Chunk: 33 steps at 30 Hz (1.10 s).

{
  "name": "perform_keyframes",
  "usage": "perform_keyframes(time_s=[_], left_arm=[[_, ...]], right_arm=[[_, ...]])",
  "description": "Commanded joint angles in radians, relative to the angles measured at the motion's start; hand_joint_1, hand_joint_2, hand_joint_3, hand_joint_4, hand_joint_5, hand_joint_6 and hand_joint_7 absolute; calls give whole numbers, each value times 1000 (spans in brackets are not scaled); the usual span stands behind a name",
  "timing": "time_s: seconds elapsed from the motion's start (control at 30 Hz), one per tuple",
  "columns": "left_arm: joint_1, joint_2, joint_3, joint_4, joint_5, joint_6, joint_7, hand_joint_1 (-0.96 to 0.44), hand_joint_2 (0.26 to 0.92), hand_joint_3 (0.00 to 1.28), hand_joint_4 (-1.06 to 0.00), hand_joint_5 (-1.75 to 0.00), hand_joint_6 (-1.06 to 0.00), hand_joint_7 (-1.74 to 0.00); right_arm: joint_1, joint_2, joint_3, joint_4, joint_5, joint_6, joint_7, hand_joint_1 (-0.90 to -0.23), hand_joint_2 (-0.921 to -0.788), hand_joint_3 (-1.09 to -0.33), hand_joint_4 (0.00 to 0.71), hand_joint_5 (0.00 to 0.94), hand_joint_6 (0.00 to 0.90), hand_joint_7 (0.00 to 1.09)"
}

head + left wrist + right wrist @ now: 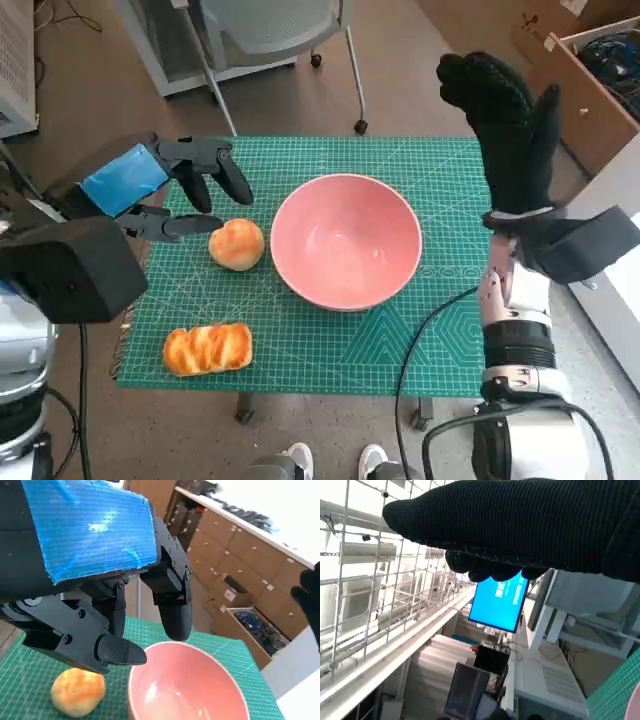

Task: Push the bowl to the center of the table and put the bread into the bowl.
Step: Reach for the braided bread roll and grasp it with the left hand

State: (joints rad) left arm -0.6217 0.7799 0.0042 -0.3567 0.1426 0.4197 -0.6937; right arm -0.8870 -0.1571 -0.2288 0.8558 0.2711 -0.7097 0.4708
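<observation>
Pink bowl: near table centre on the green mat. Round bread: just left of it. My left hand: spread, empty, poised over that bread (grasp step, I judge). My right hand: raised, spread, empty. Next: lower, close.

Small surface covered by a green grid cutting mat, carrying three things.
A pink bowl sits near the middle; a round bread roll lies just beside it, and a long glazed bread lies near the mat's front edge.
</observation>
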Motion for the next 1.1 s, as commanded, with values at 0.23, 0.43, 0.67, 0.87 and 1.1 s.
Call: perform_keyframes(time_s=[0.23,0.43,0.67,0.87,1.1], left_arm=[[68,110,-8,-98,-53,102,-148,-41,829,64,-397,-719,-353,-791],[120,219,-28,-214,-71,213,-256,-300,675,15,-49,-80,-106,-176],[213,298,-51,-348,-32,286,-260,-458,663,11,-2,-5,-100,-76],[293,310,-49,-428,1,318,-226,-449,661,7,1,0,-113,-57],[334,294,-100,-456,36,346,-191,-440,658,4,1,1,-126,-45]], right_arm=[[51,-10,0,-38,-8,11,-9,-675,-921,-730,213,0,298,73],[59,-10,3,-49,-15,16,-19,-677,-921,-733,204,0,291,68],[55,-10,7,-40,-17,21,-27,-675,-921,-737,200,0,283,62],[44,-8,7,-20,-14,19,-24,-683,-921,-735,203,1,284,61],[33,-1,9,-4,-9,20,-17,-687,-921,-732,212,5,289,62]])
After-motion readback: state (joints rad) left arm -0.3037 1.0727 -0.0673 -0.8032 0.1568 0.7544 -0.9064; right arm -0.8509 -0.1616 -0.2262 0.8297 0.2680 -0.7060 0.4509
